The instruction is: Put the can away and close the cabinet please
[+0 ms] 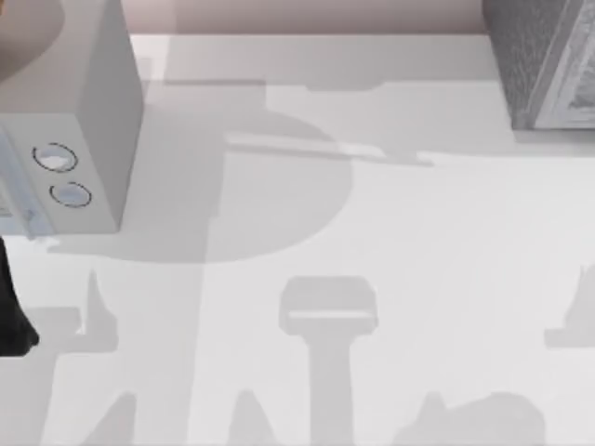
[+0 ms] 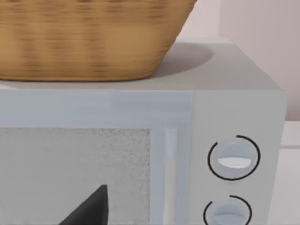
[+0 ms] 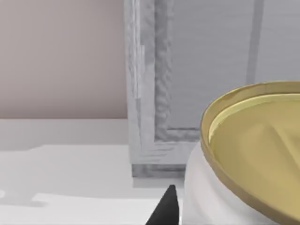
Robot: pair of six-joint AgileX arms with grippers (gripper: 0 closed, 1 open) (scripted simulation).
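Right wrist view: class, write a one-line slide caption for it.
The gold-lidded can looms close to the camera, with the cabinet's grey patterned front panel behind it on the white table.

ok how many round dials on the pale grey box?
2. Both on the pale grey box at the table's left: upper dial above lower dial, right of its door. None look hidden.

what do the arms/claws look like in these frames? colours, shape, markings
Little of them is in frame. The left arm is a plain black, matte, rounded shape at the top view's left edge. One left claw finger is a black, pointed wedge in the left wrist view. One right claw finger is a similar black pointed tip. No cables, markings or labels visible.
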